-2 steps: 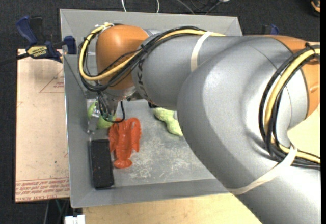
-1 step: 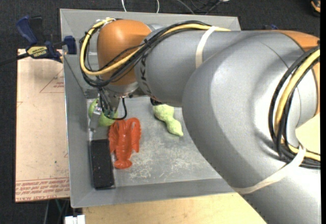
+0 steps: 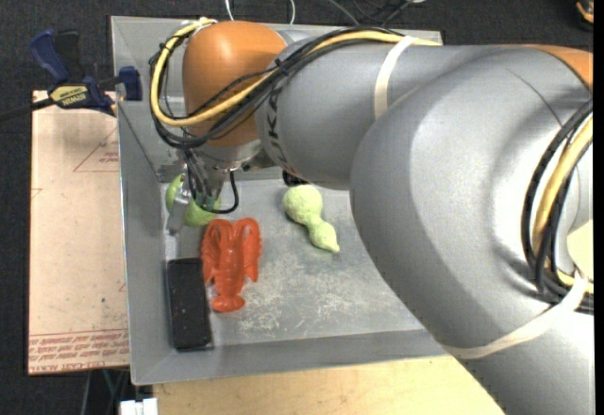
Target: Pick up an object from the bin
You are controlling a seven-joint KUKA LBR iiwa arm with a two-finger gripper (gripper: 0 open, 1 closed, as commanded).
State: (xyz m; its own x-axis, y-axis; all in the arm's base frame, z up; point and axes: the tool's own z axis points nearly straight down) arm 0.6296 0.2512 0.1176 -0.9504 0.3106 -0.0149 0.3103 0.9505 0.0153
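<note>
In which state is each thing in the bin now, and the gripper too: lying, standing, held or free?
gripper: low, right over the bright green thing.
bright green thing: on the bin floor, partly hidden; held or not, unclear.
red lobster toy: lying flat, free.
black block: lying flat beside the left wall, free.
pale green gourd shape: lying on its side, free.
</note>
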